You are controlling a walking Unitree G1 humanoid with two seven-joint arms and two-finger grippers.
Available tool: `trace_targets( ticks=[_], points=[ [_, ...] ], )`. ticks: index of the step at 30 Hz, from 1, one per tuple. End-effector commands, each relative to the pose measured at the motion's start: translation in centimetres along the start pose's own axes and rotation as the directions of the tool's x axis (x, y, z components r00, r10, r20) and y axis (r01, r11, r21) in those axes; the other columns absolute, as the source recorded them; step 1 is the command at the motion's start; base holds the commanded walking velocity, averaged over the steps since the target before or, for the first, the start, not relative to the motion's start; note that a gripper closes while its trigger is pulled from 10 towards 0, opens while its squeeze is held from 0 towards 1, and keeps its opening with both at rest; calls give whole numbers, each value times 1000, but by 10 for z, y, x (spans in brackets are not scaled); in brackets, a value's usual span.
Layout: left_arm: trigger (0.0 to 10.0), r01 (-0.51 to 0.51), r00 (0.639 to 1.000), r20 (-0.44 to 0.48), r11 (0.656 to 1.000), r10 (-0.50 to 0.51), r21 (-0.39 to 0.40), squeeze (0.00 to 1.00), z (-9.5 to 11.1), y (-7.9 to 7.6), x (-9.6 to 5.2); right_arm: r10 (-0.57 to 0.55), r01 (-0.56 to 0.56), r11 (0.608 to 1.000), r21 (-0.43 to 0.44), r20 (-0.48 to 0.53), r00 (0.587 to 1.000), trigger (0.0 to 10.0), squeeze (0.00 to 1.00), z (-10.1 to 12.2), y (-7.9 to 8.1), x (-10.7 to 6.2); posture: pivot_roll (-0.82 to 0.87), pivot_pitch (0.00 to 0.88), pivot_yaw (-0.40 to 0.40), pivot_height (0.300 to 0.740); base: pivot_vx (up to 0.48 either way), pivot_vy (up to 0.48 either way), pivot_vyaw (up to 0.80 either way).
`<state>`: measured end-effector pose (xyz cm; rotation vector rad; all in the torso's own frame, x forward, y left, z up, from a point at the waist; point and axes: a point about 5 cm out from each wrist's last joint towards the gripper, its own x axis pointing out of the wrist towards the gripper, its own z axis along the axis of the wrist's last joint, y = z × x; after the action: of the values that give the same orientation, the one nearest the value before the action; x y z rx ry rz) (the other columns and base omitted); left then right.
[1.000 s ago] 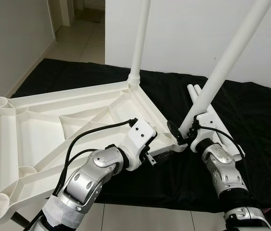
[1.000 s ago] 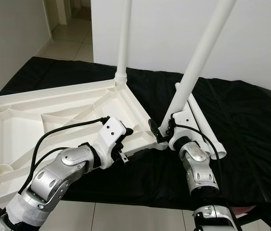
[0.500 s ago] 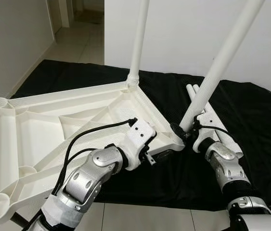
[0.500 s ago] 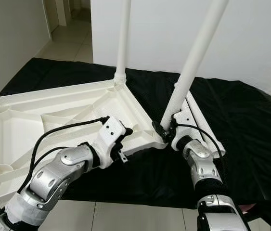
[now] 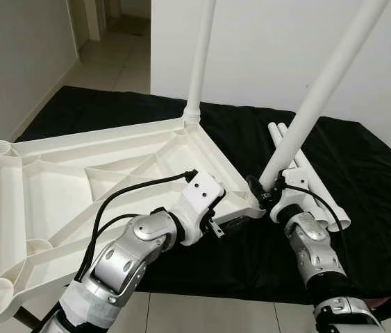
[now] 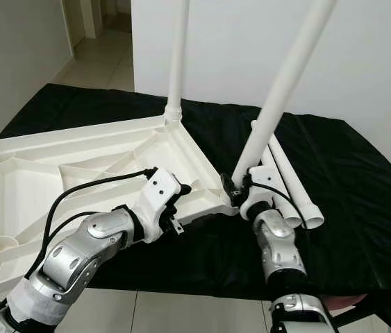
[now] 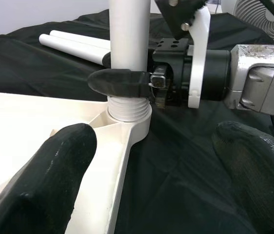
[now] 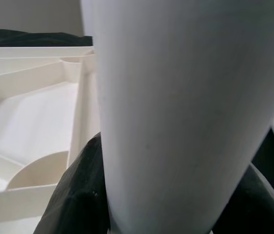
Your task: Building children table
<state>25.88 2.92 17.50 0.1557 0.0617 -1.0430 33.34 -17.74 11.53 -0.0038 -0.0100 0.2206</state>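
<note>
Black cloth (image 5: pixel 362 166) over bench. White ribbed tabletop (image 5: pixel 77 187) upside down, one leg (image 5: pixel 201 62) upright. Right gripper (image 7: pixel 127 80) clamped on tilted leg (image 5: pixel 320 97) at near corner socket; left gripper (image 7: pixel 156 180) wide, alongside.

A black cloth (image 5: pixel 362 173) is spread over the counter, creased and hanging over its near edge. Behind it rises a plain white wall (image 5: pixel 271 48). Pale floor tiles (image 5: pixel 112 62) run back toward a doorway at the far left, and more tiles (image 5: pixel 202 316) show below the cloth's near edge.
</note>
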Motion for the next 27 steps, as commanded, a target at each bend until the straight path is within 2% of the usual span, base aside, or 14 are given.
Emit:
trace_targets(
  ticks=[1, 2, 3, 4, 5, 7, 8, 11, 13, 17, 19, 22, 23, 27],
  points=[
    [10000, 54, 999, 0, 999, -54, -2, 0, 0, -7, 3, -35, 35, 999, -1, -135, 990, 10000, 0, -26, 4, -8, -18, 0, -82, 740, 0, 0, 0],
    [10000, 54, 999, 0, 999, -54, -2, 0, 0, -7, 3, -35, 35, 999, -1, -135, 990, 10000, 0, -26, 4, -8, -18, 0, -82, 740, 0, 0, 0],
    [10000, 57, 998, 2, 998, -57, -5, 0, 0, -8, 4, -120, 122, 992, 6, -138, 983, 10000, 0, -24, 5, -10, -24, 0, -86, 740, 0, 0, 0],
    [10000, 57, 998, 2, 998, -57, -5, 0, 0, -8, 4, -120, 122, 992, 6, -138, 983, 10000, 0, -24, 5, -10, -24, 0, -86, 740, 0, 0, 0],
    [10000, 58, 998, 3, 998, -58, -8, 0, 0, -9, 5, -195, 201, 979, 26, -145, 970, 10000, 0, -22, 10, -14, -27, 0, -87, 740, 0, 0, 0],
    [10000, 59, 998, 4, 998, -59, -9, 0, 0, -10, 5, -264, 272, 962, 39, -140, 954, 10000, 0, -19, 15, -18, -29, 0, -88, 740, 0, 0, 0],
    [10000, 59, 998, 4, 998, -59, -9, 0, 0, -10, 5, -264, 272, 962, 39, -140, 954, 10000, 0, -19, 15, -18, -29, 0, -88, 740, 0, 0, 0],
    [10000, 57, 998, 3, 998, -57, -7, 0, -1, -9, 6, -355, 364, 930, 58, -130, 926, 10000, 0, -14, 31, -28, -30, 0, -89, 740, 0, 0, 0],
    [10000, 54, 999, 2, 999, -54, -8, 0, -1, -7, 6, -370, 381, 921, 76, -128, 920, 10000, 0, -12, 38, -31, -29, 0, -88, 740, 0, 0, 0],
    [10000, 54, 999, 2, 999, -54, -8, 0, -1, -7, 6, -370, 381, 921, 76, -128, 920, 10000, 0, -12, 38, -31, -29, 0, -88, 740, 0, 0, 0],
    [10000, 46, 999, -1, 999, -46, -6, 0, -1, -4, 4, -343, 357, 927, 111, -129, 930, 10000, 0, -9, 50, -35, -30, 0, -85, 740, 0, 0, 0],
    [10000, 44, 999, -3, 999, -44, -3, 0, -1, -3, 3, -332, 346, 930, 122, -119, 936, 10000, 31, -7, 52, -37, -29, 0, -82, 740, 0, 0, 0],
    [10000, 42, 999, -4, 999, -42, -1, 0, -1, -2, 2, -322, 335, 933, 132, -109, 940, 10000, 1000, -6, 52, -38, -29, 0, -82, 740, 0, 0, 0],
    [10000, 39, 999, -5, 999, -39, 0, 0, 0, -1, 2, -309, 318, 937, 144, -83, 948, 10000, 1000, -1, 52, -38, -28, 0, -84, 740, 0, 0, 0]
  ],
)
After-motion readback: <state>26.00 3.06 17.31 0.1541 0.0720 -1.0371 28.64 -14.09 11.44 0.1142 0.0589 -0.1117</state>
